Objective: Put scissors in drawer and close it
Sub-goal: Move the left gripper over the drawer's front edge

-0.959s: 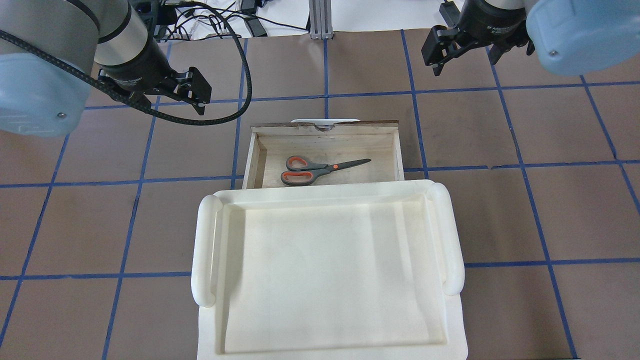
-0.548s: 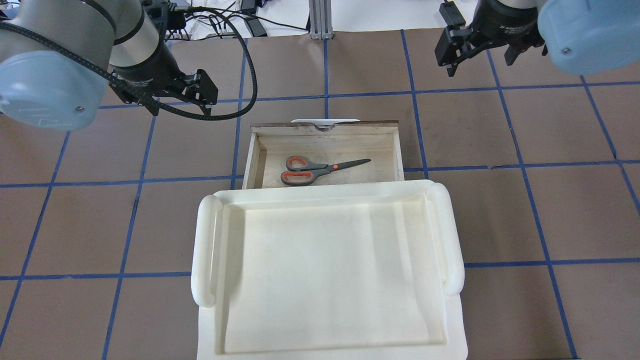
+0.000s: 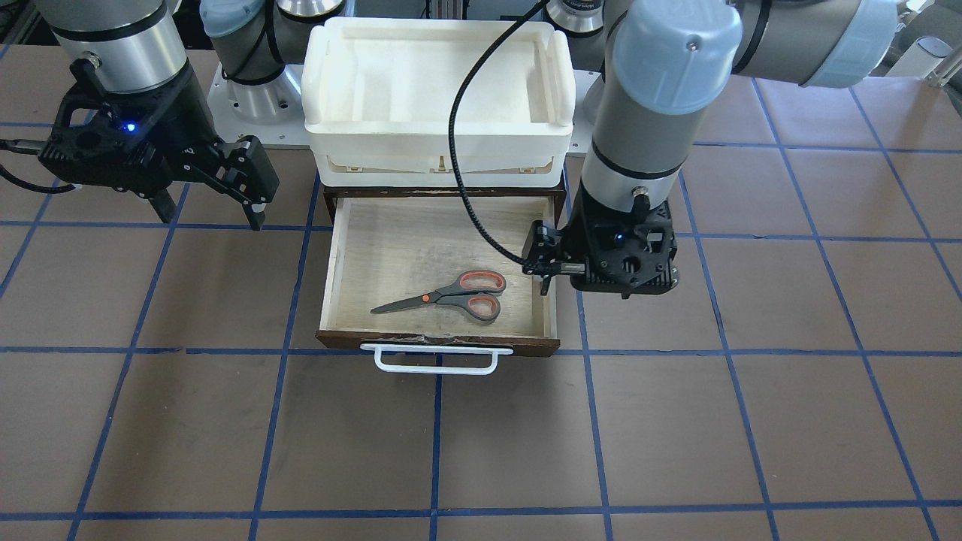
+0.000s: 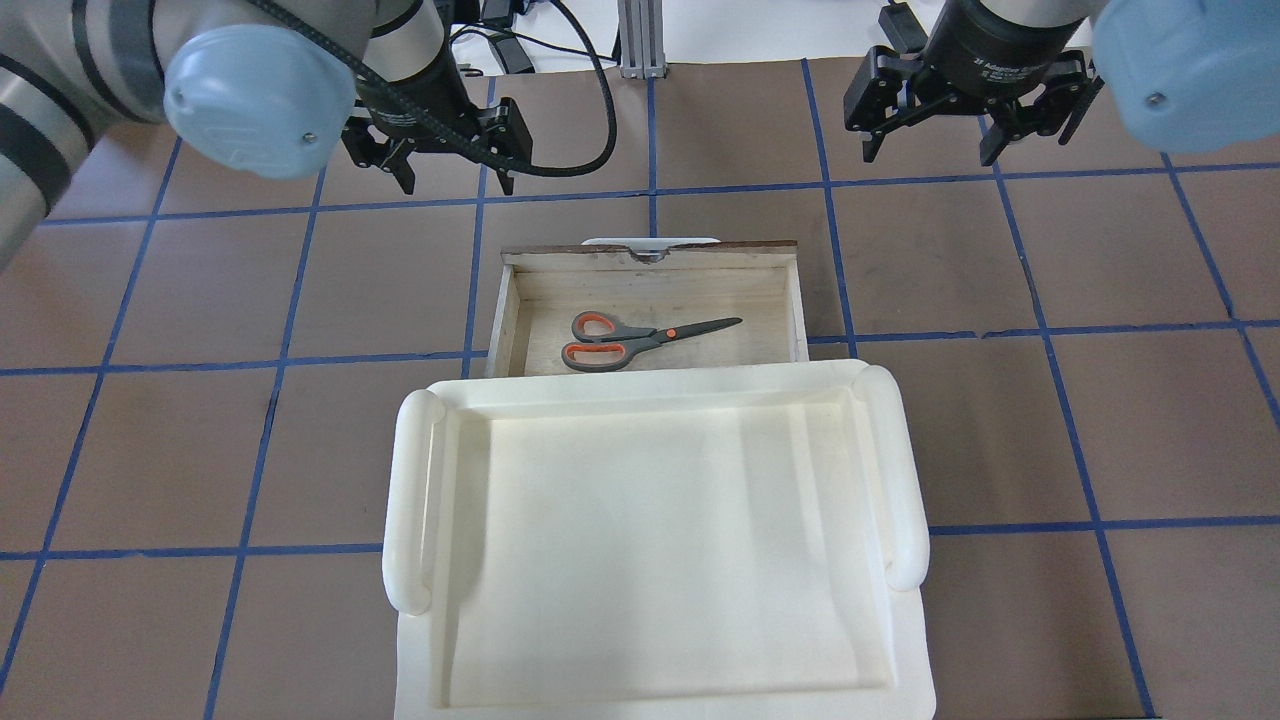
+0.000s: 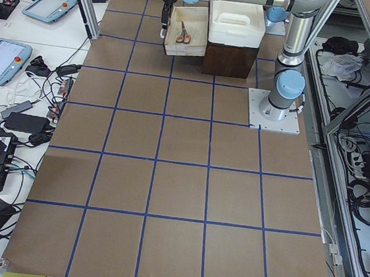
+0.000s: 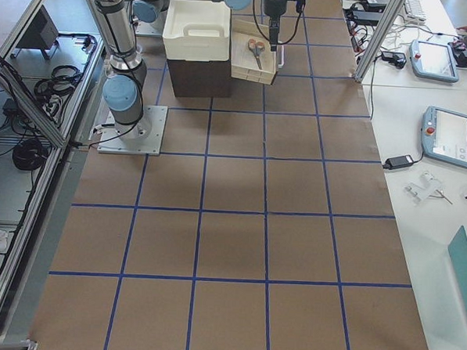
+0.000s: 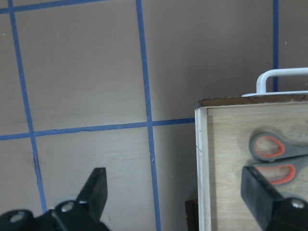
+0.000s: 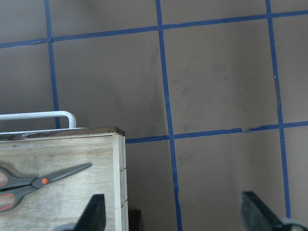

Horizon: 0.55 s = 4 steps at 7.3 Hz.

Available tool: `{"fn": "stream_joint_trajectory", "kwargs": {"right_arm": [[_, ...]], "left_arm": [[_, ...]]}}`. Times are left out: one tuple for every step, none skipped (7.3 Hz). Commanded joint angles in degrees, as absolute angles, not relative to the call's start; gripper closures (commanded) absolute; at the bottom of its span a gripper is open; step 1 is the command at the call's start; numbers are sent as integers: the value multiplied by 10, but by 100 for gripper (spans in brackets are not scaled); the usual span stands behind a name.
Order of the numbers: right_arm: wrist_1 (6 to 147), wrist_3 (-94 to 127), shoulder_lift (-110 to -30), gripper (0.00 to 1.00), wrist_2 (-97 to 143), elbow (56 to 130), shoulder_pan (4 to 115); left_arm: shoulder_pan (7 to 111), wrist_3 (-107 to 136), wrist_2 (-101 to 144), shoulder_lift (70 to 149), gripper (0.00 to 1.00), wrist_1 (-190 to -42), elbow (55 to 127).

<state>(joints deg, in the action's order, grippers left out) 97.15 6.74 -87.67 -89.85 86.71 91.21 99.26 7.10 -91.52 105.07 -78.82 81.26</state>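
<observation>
Pale wood cradled the scissors (image 4: 640,340), flat inside the pulled-out drawer (image 4: 505,320) on the desk (image 4: 200,450), so my left claw (image 4: 458,175) and right claw (image 4: 928,150) hung spread, empty, presumably freed to push it shut.

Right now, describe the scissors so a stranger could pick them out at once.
Find the big white tray in the table's middle; an open wooden drawer sticks out from under it. The scissors lie flat on the drawer's floor, alone there: dark grey blades, orange-lined handle loops, an orange dot at the pivot.
</observation>
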Motion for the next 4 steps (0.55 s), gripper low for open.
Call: {"fn": "stream_joint_trajectory", "kwargs": {"right_arm": [[968,70,-879,0,-900,868,912],[969,69,-879,0,-897,868,912],[968,67,-879,0,-901,868,912],[969,63,-879,0,-902,868,911]], "left_arm": [[1031,136,-900,1114,0,-747,768],[1044,163,-896,1137,0,-710,767],[1055,170,-896,1161,0,-669,767],[1061,171,-891,1179,0,-637,766]]}}
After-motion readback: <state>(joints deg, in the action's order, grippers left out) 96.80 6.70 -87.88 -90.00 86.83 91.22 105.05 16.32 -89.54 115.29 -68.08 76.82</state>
